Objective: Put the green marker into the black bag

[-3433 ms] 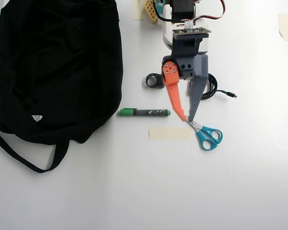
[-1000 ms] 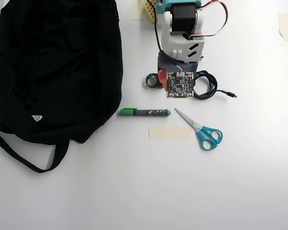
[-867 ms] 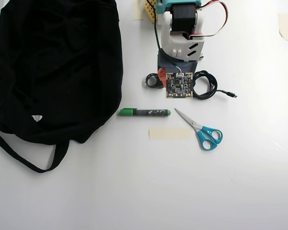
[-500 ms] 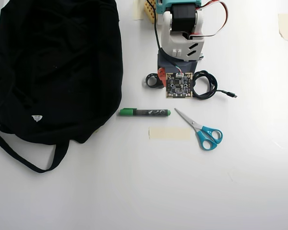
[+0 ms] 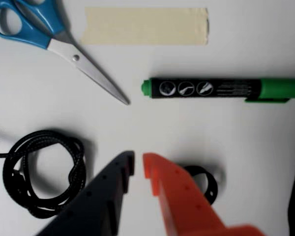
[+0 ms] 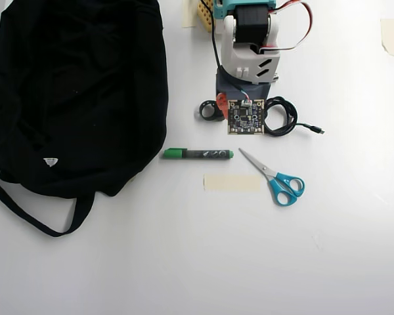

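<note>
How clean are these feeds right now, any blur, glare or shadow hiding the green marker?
Wrist view: the green marker is slightly soft but readable, with only a faint shadow; the claw up close is blurred at its base. Overhead view: even bright light, white table nearly washed out, marker small but sharp; the black bag shows little detail.

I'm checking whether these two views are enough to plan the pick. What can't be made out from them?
- Black bag: no opening shows in the overhead view, and the top edge crops it.
- Hand: hidden under the arm in the overhead view.
- Small black ring: partly covered by the orange finger in the wrist view; too small overhead to identify.
- Green marker: barrel print is blurred.
- Scissors: handles cropped in the wrist view.
</note>
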{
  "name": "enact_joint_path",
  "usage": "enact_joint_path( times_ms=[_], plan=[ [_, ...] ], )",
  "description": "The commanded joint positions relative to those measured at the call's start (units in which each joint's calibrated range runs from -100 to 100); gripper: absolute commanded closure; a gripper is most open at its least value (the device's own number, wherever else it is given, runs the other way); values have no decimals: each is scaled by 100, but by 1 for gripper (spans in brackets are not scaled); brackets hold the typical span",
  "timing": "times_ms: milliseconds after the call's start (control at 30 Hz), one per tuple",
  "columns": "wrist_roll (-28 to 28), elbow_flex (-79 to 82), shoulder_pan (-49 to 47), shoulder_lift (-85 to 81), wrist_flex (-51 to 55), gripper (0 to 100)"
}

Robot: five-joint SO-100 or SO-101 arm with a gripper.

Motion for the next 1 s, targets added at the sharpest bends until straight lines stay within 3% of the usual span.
enact_joint_path(
  times_ms=[0, 467, 633, 800, 967],
  plan=[
    [9, -245, 47, -187, -76, 98],
    [-60, -236, -222, -70, -102, 98],
    [-725, -245, -237, -70, -102, 98],
    [-846, -245, -140, -62, -300, 97],
    [-1596, -155, -13, -46, -334, 97]
  ],
)
